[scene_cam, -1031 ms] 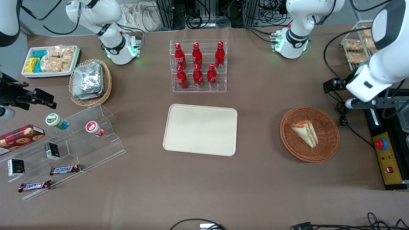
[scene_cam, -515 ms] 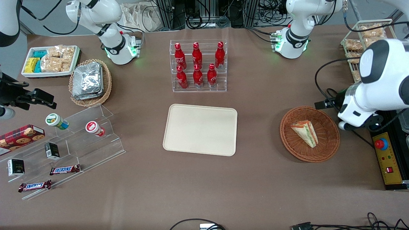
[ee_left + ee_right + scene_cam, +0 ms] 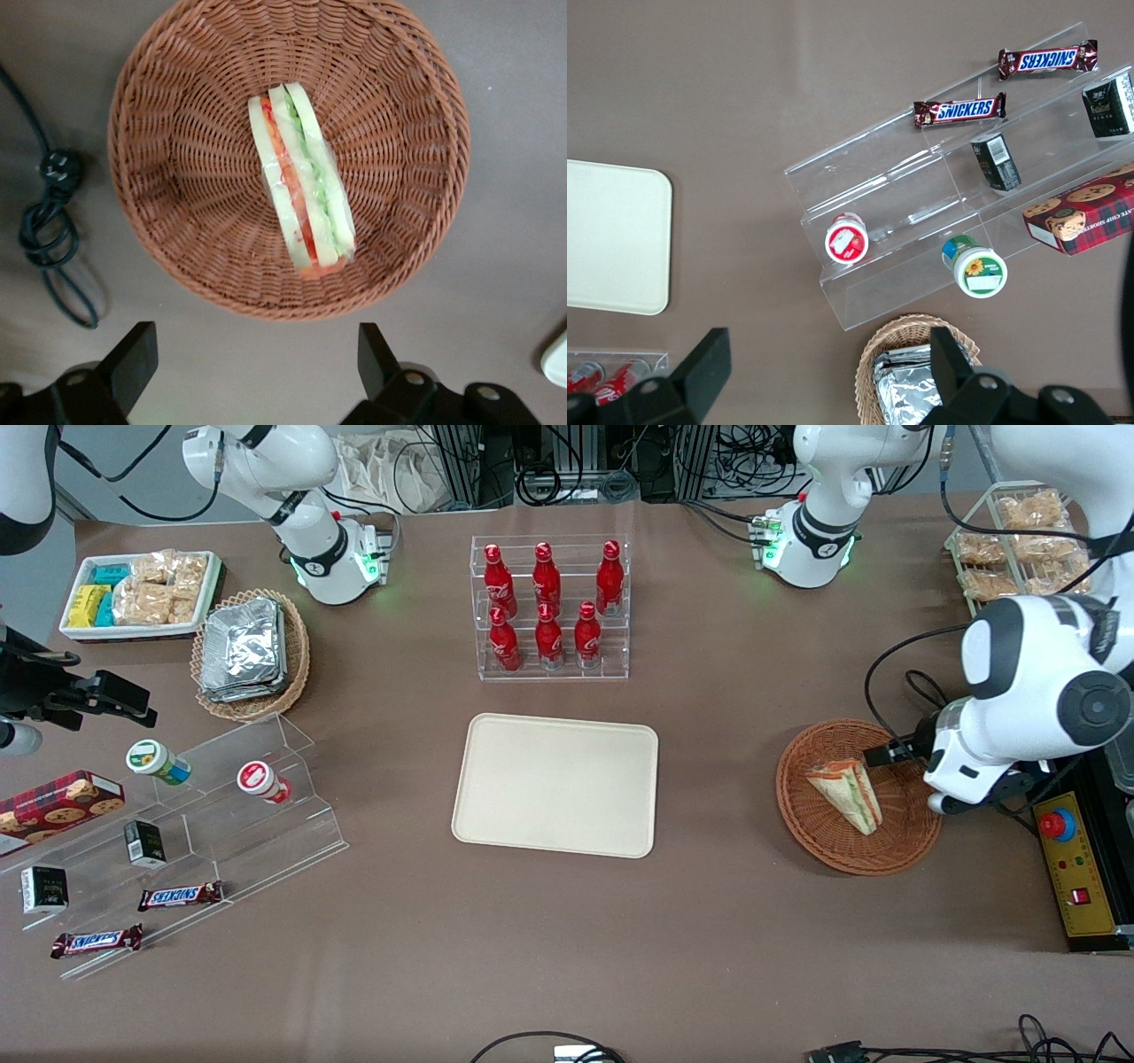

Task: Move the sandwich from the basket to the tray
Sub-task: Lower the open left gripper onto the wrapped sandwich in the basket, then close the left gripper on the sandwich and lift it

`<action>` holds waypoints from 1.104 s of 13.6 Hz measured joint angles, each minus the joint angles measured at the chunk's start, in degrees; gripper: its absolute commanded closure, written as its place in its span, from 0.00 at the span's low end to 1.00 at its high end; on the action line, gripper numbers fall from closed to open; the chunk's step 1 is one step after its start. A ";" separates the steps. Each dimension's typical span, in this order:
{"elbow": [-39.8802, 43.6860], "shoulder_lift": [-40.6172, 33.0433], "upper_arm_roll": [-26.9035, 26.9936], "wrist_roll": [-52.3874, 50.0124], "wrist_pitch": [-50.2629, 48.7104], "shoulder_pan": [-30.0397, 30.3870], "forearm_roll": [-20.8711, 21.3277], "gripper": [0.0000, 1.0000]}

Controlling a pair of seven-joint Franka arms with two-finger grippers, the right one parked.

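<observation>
The left arm's gripper [image 3: 250, 372] has swung in over the round reddish-brown wicker basket [image 3: 912, 828], fingers spread wide, with the triangular wrapped sandwich [image 3: 846, 793] lying inside, at three o'clock from the cream rectangular tray [image 3: 556, 784], ready for descent.

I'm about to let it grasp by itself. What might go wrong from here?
The gripper, open above the basket, has not reached the sandwich. The clear wrap may let the wedge slip from the fingers. The sloped wicker wall sits close beside it, so a finger may catch the weave and drag the basket.
</observation>
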 measured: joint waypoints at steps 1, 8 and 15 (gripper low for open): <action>-0.56 0.55 0.00 -0.19 2.03 0.05 -1.13 0.01; -1.03 7.81 0.01 -0.68 9.15 0.72 -3.56 0.01; -1.03 11.89 0.00 -1.53 12.94 0.75 -3.64 0.00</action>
